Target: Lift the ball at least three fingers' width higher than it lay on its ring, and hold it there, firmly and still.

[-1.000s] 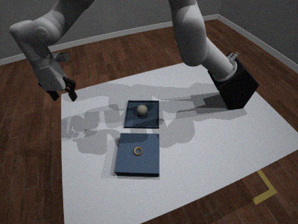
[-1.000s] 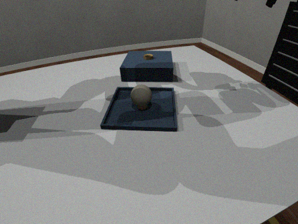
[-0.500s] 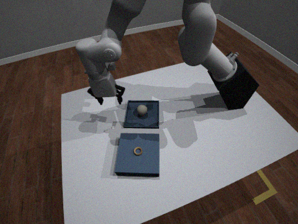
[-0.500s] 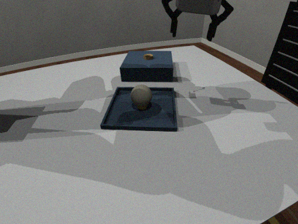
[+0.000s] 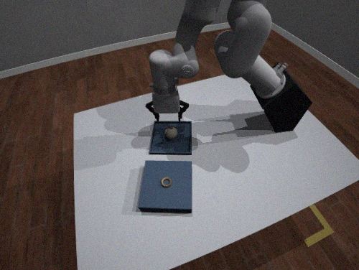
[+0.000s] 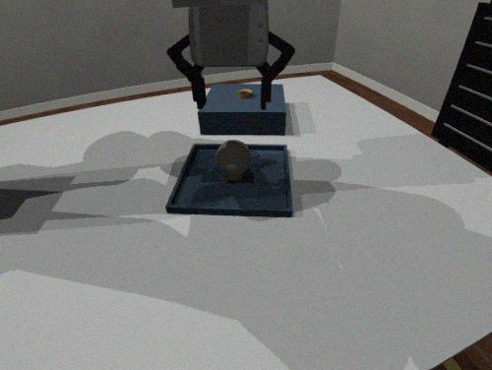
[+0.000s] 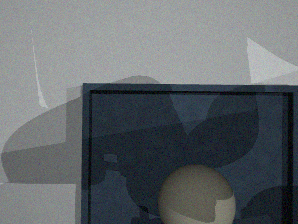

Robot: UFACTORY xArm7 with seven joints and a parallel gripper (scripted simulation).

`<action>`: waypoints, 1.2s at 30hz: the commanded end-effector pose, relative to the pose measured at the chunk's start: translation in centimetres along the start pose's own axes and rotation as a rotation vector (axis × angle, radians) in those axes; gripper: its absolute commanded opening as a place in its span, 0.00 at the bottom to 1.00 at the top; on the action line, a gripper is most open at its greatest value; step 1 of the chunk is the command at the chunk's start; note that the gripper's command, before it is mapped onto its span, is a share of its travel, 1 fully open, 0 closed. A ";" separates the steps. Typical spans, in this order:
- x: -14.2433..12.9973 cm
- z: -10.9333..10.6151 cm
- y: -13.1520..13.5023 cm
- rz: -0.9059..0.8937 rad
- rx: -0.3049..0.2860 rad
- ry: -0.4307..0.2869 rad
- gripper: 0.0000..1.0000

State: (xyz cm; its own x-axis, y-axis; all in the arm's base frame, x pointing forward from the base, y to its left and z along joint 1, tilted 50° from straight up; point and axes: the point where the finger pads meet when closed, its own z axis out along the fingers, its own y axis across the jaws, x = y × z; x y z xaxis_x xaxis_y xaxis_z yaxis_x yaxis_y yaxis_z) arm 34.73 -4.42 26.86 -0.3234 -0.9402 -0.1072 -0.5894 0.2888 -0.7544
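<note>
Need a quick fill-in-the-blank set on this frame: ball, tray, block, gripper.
1. The ball rests inside the dark blue ____.
2. The gripper fingers are fully ____.
3. The yellow ring lies on top of the blue ____.
4. The gripper holds ____.

Missing words: tray; open; block; nothing

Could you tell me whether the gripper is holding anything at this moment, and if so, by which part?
Nothing is held. The gripper is open, hanging above the tray, and the ball sits in the tray, untouched.
</note>
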 end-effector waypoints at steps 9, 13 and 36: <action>0.0 0.1 0.2 -0.001 0.014 -0.007 1.00; 0.0 1.0 0.0 -0.002 0.014 -0.008 1.00; -0.1 9.9 0.2 -0.001 0.013 -0.007 1.00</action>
State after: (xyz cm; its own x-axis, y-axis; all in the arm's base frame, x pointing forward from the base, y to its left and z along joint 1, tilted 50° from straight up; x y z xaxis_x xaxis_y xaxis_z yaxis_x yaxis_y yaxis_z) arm 41.07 -5.85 20.79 -0.3217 -0.9406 -0.1084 -0.5895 0.2886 -0.7544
